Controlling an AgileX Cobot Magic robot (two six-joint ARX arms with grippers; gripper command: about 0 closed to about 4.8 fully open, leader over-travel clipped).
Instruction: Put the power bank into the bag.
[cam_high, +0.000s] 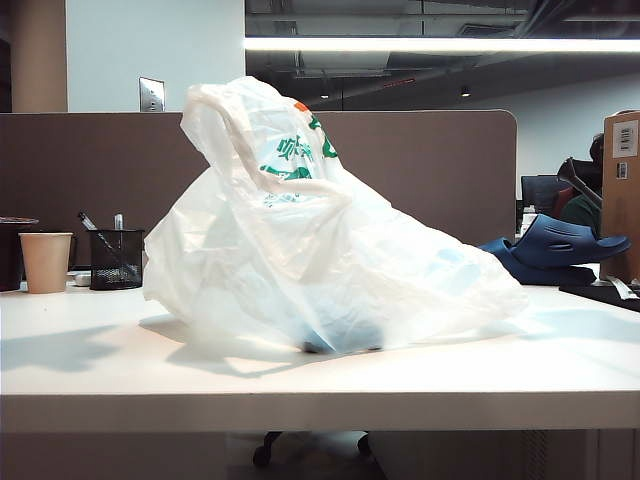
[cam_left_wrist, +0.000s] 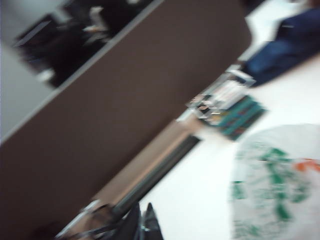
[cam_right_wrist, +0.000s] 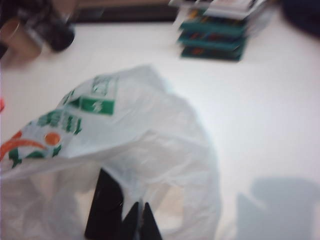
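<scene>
The bag (cam_high: 300, 230) is a big crumpled white plastic heap with green print, standing in the middle of the white table (cam_high: 560, 370). Neither arm shows in the exterior view. In the right wrist view the power bank (cam_right_wrist: 105, 205), a flat black slab, lies in the hollow between the folds of the bag (cam_right_wrist: 150, 145). My right gripper (cam_right_wrist: 140, 212) is shut high above the table, with nothing between its tips. My left gripper (cam_left_wrist: 142, 216) is shut and empty, over bare table beside the bag (cam_left_wrist: 275, 190); this view is blurred.
A brown partition (cam_high: 430, 170) closes the table's back. At the far left stand a paper cup (cam_high: 46, 261) and a mesh pen holder (cam_high: 117, 258). A dark blue clog (cam_high: 555, 250) and a cardboard box (cam_high: 622, 190) are at the right. A stack of green boxes (cam_right_wrist: 215, 35) sits behind the bag.
</scene>
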